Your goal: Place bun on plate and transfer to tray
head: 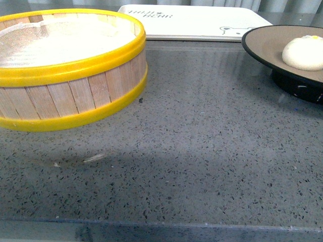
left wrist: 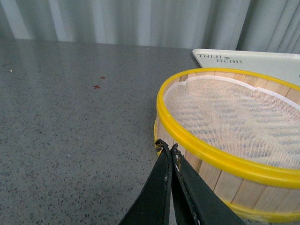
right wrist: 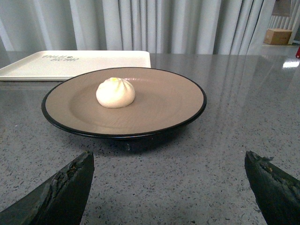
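Observation:
The cream-white bun [right wrist: 116,92] [head: 304,52] sits on the tan plate [right wrist: 159,103] [head: 267,45] with a black rim, at the right of the front view. Behind it lies the white tray [head: 192,20] [right wrist: 70,63] [left wrist: 262,61]. My right gripper [right wrist: 168,161] is open, its two dark fingers spread wide over bare counter just short of the plate, touching nothing. My left gripper [left wrist: 168,149] is shut with nothing between its fingers, its tips close beside the wall of the wooden steamer basket [left wrist: 225,140]. Neither gripper shows in the front view.
The yellow-rimmed steamer basket [head: 65,65] with a white mesh liner stands at the front left, next to the tray. Grey speckled countertop [head: 202,151] spreads between basket and plate. Curtains hang behind; a cardboard box [right wrist: 277,36] sits far off.

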`<action>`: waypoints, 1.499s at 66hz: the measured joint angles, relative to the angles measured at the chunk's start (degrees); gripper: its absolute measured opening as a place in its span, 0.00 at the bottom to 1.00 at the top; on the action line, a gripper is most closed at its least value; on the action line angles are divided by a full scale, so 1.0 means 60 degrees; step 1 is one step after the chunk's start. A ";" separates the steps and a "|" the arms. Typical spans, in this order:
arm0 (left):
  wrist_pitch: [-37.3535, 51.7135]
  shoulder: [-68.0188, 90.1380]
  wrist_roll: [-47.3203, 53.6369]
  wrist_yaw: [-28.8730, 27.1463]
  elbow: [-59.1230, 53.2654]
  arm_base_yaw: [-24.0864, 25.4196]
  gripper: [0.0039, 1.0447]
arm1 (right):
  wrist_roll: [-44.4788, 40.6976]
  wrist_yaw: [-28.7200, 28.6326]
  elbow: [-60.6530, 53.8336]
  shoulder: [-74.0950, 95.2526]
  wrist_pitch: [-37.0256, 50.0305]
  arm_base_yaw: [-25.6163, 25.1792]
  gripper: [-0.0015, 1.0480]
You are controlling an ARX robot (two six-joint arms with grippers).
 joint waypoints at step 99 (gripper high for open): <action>-0.4280 -0.5617 0.0000 0.0047 -0.1111 0.0000 0.04 | 0.0000 0.0000 0.0000 0.0000 0.0000 0.0000 0.91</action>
